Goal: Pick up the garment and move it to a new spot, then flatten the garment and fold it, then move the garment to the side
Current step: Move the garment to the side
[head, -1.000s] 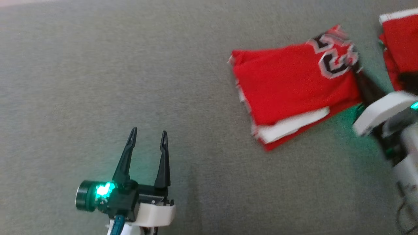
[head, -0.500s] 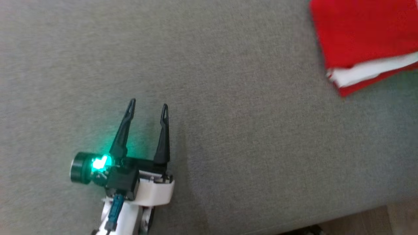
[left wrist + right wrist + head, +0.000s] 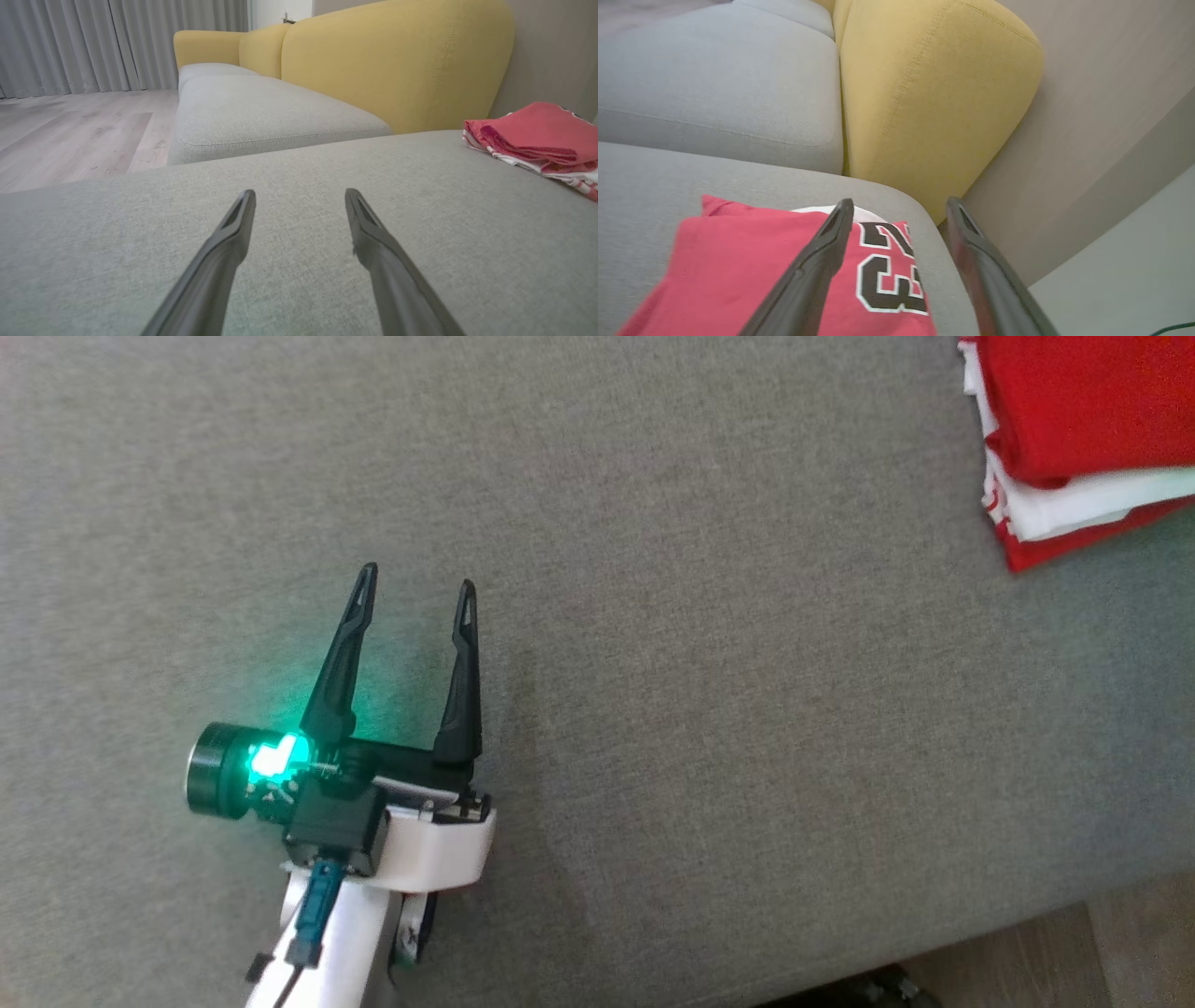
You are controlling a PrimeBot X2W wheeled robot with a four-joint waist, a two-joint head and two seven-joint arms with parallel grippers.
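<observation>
At the seat's (image 3: 653,709) far right corner, garment (image 3: 761,261) lies just below my right pincer (image 3: 900,203), spread, empty; left pincer (image 3: 416,579) spread, well apart.

The red garment (image 3: 738,261) carries a number (image 3: 888,280) in large black digits edged in white. It appears to read 23.

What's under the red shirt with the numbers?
The red shirt lies on another folded garment on the grey sofa cushion. A white layer peeks out under its top fold; anything folded inside is covered.
</observation>
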